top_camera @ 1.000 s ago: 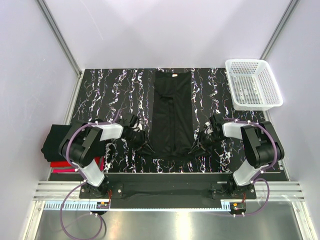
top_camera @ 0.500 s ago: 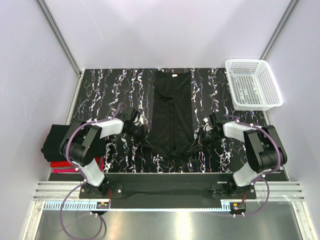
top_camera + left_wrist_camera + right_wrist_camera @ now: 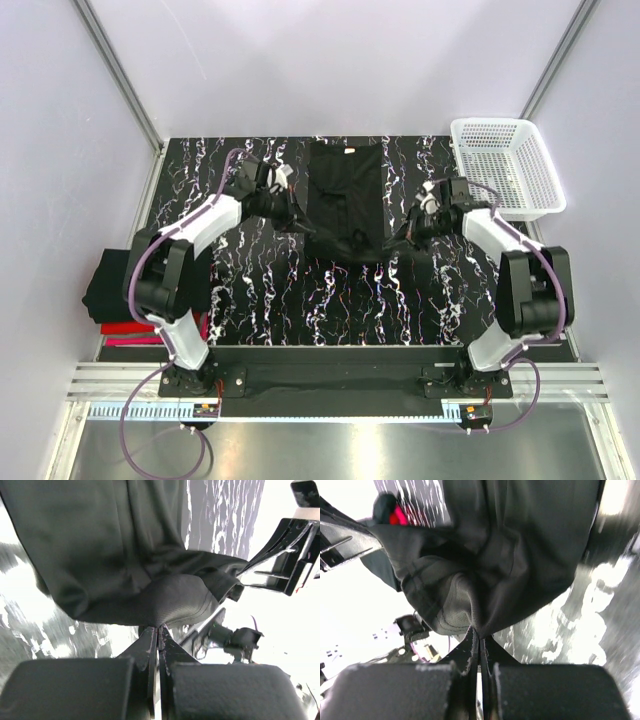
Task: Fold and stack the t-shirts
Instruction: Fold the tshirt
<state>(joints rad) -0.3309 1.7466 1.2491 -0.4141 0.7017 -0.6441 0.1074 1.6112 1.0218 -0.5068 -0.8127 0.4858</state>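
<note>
A plain black t-shirt point(image 3: 345, 190), folded into a narrow strip with a small white neck label at its far end, lies at the middle of the table. Its near end is lifted and bunched. My left gripper point(image 3: 299, 222) is shut on the near left corner of that shirt point(image 3: 125, 555), the cloth pinched at the fingertips of the gripper point(image 3: 159, 628). My right gripper point(image 3: 399, 237) is shut on the near right corner of the shirt point(image 3: 520, 545), cloth draping from the tips of the gripper point(image 3: 480, 631). Both hold the hem above the table.
A white mesh basket point(image 3: 543, 170) stands at the back right. A pile of black and red t-shirts point(image 3: 110, 290) sits on the table's near left corner, reaching over its left edge, beside the left arm's base. The table top point(image 3: 330, 310) is black marbled.
Both grippers shut on the shirt's near hem, then carried it up and toward the far end. The visible strip of shirt has shortened and its near end is now raised.
</note>
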